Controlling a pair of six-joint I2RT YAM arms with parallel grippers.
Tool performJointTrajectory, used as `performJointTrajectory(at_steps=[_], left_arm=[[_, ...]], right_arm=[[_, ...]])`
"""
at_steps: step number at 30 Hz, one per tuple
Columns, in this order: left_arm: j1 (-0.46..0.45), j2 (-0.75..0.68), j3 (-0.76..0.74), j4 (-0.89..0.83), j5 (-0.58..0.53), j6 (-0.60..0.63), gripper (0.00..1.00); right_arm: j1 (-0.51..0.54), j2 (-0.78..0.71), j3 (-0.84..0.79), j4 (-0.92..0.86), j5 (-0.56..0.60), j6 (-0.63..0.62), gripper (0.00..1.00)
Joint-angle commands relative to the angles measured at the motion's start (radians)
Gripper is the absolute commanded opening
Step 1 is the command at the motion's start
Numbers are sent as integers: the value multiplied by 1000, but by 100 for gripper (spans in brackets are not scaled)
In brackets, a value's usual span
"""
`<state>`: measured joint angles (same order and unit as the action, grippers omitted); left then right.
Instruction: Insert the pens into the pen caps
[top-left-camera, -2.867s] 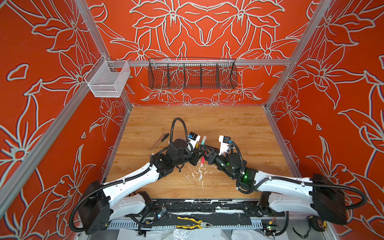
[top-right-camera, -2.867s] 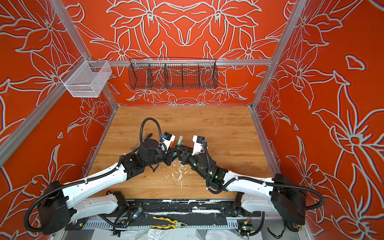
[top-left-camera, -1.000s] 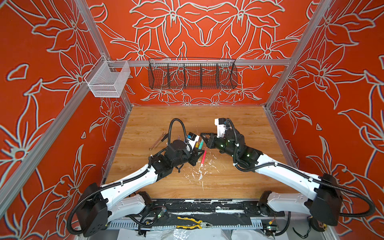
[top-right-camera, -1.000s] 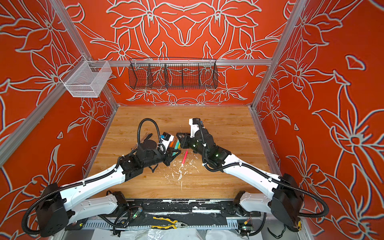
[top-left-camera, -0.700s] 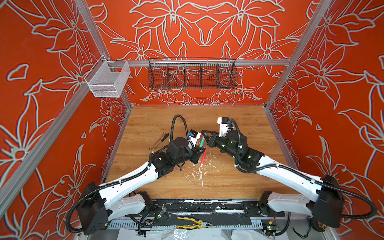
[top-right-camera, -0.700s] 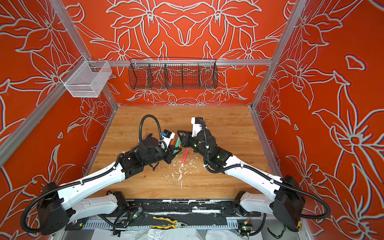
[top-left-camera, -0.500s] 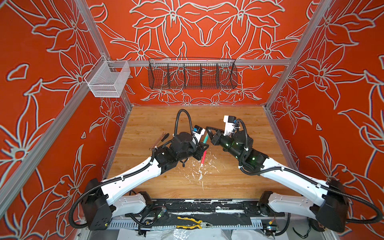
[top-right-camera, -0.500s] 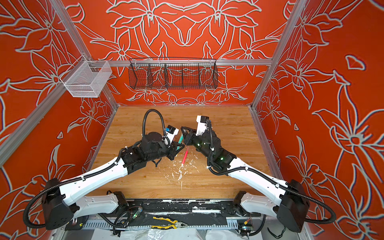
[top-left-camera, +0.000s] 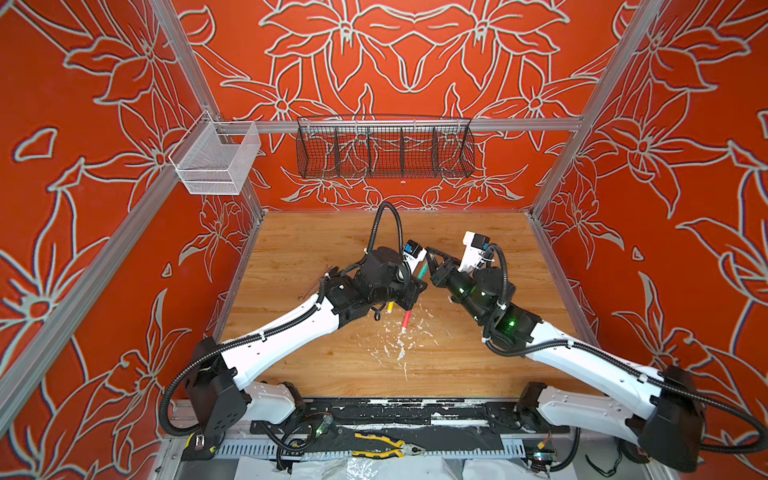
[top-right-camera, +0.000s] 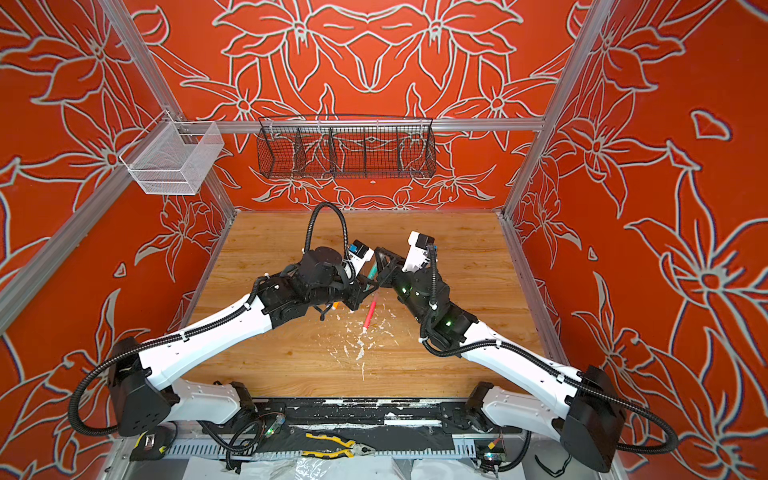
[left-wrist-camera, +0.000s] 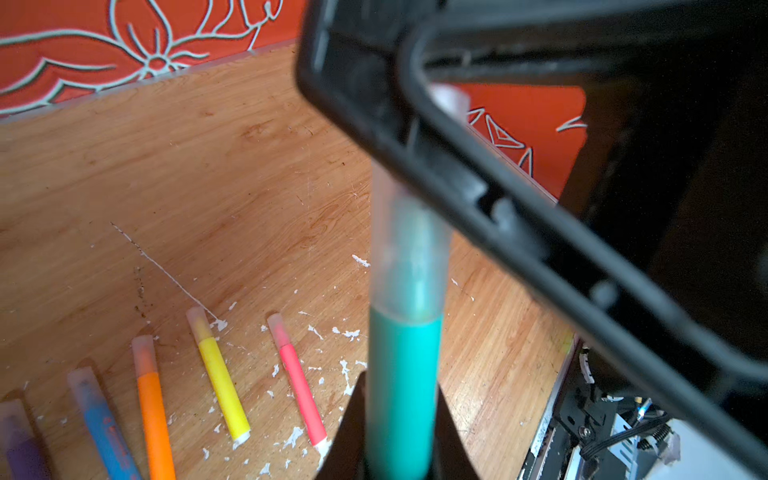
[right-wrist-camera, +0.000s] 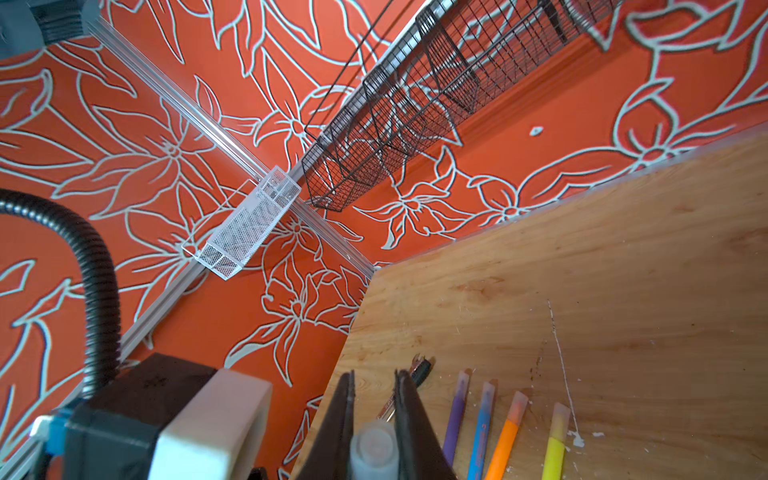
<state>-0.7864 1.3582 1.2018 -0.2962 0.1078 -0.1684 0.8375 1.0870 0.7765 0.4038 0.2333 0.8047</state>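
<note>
I count six pens (left-wrist-camera: 220, 382), six caps (left-wrist-camera: 143, 349): five lie capped on the table (left-wrist-camera: 249, 187); left gripper (left-wrist-camera: 399, 390) clamps the green pen (left-wrist-camera: 403, 345), right gripper (right-wrist-camera: 374, 376) pinches its cap (right-wrist-camera: 374, 449).

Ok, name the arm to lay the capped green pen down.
Left, probably: the left gripper holds the green pen by its barrel, above the other pens; the right gripper only pinches its cap.

pens: 6 fwiw – green pen (left-wrist-camera: 401, 386), purple pen (left-wrist-camera: 20, 453), blue pen (left-wrist-camera: 106, 432), orange pen (left-wrist-camera: 156, 419), yellow pen (left-wrist-camera: 220, 386), pink-red pen (left-wrist-camera: 301, 392) | clear caps (left-wrist-camera: 409, 249): 6, one per pen | robot arms: 2, left arm (top-left-camera: 282, 336) + right arm (top-left-camera: 582, 357) | wall baskets: 2, white mesh basket (top-left-camera: 216, 166) + black wire basket (top-left-camera: 384, 153) | yellow-handled pliers (top-left-camera: 386, 446): 1 | thin metal tool (top-left-camera: 309, 291): 1
</note>
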Motion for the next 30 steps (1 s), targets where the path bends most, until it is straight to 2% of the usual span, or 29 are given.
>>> performJointTrajectory(at_steps=[1, 5, 6, 10, 14, 18, 23, 26, 30], left_arm=[[93, 11, 107, 345, -252, -67, 0], [93, -5, 40, 356, -213, -92, 0], [93, -11, 13, 356, -201, -101, 0], [92, -26, -109, 342, -176, -173, 0], [69, -33, -227, 305, -159, -266, 0], [4, -8, -308, 252, -233, -331, 0], [-57, 125, -274, 96, -264, -465, 0], [-89, 210, -252, 71, -258, -525, 0], [-120, 328, -182, 25, -225, -563, 0]], right_arm=[[124, -9, -60, -202, -254, 28, 0], [124, -89, -76, -273, -167, 10, 2], [123, -112, -81, -294, -140, 5, 9], [123, -210, -97, -390, -19, -1, 49], [123, -318, -115, -462, 8, 59, 68], [123, -417, -146, -431, -124, 94, 77], [123, -512, -179, -355, -269, 94, 87], [123, -547, -169, -365, -293, 62, 92], [123, -578, -174, -397, -247, 36, 95]])
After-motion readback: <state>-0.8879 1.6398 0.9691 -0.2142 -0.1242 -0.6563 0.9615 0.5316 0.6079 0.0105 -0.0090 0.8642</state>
